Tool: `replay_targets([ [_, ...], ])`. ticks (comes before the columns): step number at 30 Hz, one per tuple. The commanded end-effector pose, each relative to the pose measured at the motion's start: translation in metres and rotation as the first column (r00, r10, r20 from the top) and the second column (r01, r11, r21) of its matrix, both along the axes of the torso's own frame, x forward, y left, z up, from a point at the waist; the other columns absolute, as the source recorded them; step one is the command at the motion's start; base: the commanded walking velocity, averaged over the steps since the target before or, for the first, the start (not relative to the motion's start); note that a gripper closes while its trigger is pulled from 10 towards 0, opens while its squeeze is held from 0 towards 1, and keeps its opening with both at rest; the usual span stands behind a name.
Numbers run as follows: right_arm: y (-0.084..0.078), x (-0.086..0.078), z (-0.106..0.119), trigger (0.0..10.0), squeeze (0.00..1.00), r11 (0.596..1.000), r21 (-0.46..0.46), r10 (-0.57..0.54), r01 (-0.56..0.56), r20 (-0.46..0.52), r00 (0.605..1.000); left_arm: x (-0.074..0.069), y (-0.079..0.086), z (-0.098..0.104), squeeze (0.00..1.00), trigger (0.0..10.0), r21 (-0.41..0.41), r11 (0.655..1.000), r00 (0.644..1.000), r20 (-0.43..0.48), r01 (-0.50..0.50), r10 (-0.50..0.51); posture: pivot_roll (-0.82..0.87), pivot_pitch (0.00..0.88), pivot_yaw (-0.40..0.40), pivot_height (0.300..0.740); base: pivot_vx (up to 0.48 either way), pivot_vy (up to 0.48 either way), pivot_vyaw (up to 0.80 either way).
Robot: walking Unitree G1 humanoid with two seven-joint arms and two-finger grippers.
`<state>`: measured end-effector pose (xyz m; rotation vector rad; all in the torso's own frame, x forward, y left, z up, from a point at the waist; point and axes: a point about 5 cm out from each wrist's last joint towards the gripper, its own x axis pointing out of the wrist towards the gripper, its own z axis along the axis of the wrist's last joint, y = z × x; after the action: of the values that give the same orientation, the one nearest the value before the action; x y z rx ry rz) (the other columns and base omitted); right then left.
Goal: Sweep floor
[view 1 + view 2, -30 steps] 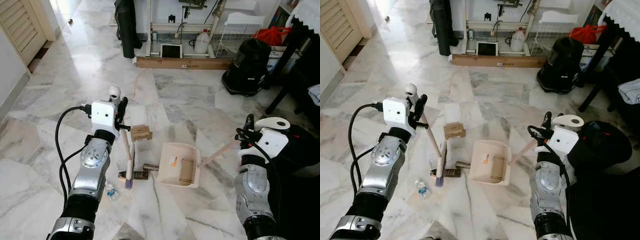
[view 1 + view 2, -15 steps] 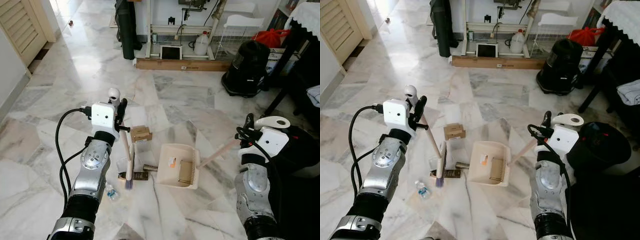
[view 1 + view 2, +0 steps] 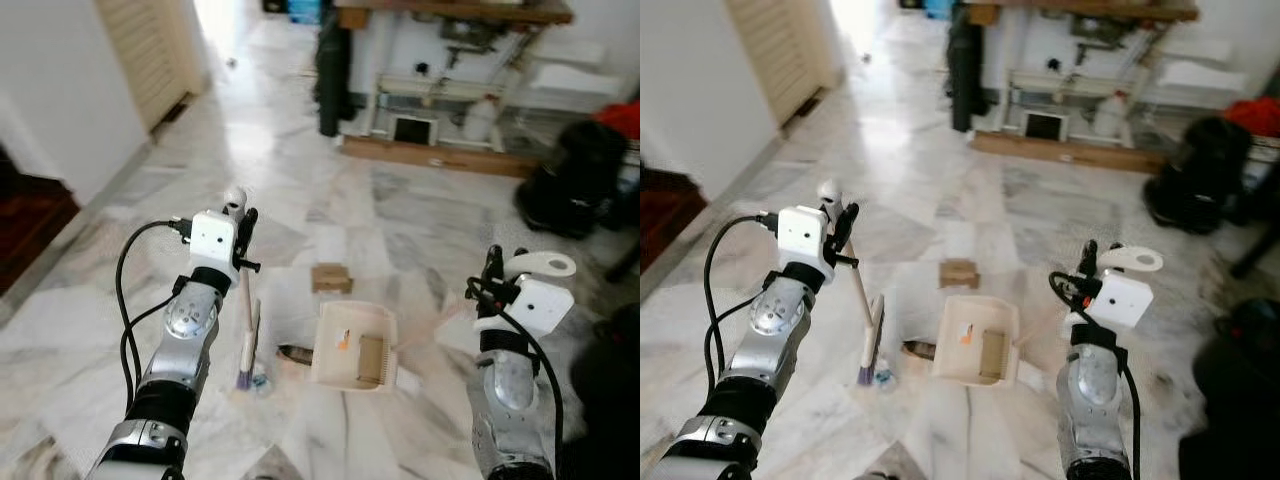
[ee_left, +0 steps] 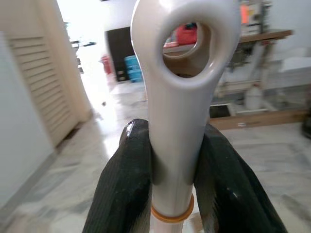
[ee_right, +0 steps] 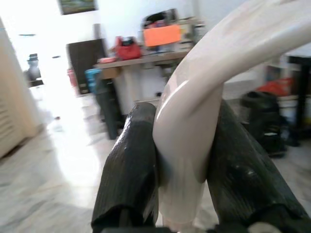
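Observation:
My left gripper (image 3: 244,228) is shut on the top of a white broom handle (image 4: 177,97) with a loop end. The handle slants down to the broom head (image 3: 245,366), which rests on the marble floor. My right gripper (image 3: 491,275) is shut on the pale handle (image 5: 194,121) of a beige dustpan (image 3: 354,347). The dustpan lies flat on the floor between my arms. On the floor beside the broom head lie a small brown piece (image 3: 294,352) and a small plastic bottle (image 3: 259,381). A small cardboard box (image 3: 330,277) sits just beyond the dustpan.
A white wall (image 3: 50,100) and a dark step (image 3: 25,215) are at the left, with a louvred door (image 3: 150,50) further back. A tall dark bag (image 3: 332,70), a long cardboard box (image 3: 430,155) and a black vacuum cleaner (image 3: 575,180) stand at the back.
The whole picture has shifted and blurred, so the camera has turned towards the left wall. Both grippers keep their hold, and the broom and dustpan stay in place between my arms.

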<state>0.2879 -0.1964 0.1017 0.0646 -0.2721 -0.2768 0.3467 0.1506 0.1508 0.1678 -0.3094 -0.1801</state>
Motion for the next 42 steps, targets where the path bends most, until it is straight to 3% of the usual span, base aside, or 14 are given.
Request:
replay_targets([
  [1,0.002,0.001,0.015,10.0,0.00,1.000,-0.010,0.006,-0.006,0.065,0.998,0.000,-0.001,0.006,0.00,10.0,0.014,1.000,0.999,0.046,0.007,-0.008,0.09,0.000,-0.003,0.740,0.000,0.000,0.80],
  [8,-0.001,0.004,0.018,10.0,0.00,0.999,-0.022,0.029,-0.028,0.063,0.998,-0.002,-0.007,0.003,0.00,10.0,-0.001,1.000,0.999,0.043,0.002,-0.002,0.09,0.000,-0.030,0.740,0.000,0.000,0.80],
  [42,-0.001,0.007,0.026,10.0,0.00,0.998,-0.019,0.055,-0.054,0.055,0.997,-0.010,-0.001,-0.005,0.00,10.0,-0.020,0.998,0.997,0.043,-0.060,0.061,0.11,0.044,-0.058,0.740,0.000,0.000,0.80],
])
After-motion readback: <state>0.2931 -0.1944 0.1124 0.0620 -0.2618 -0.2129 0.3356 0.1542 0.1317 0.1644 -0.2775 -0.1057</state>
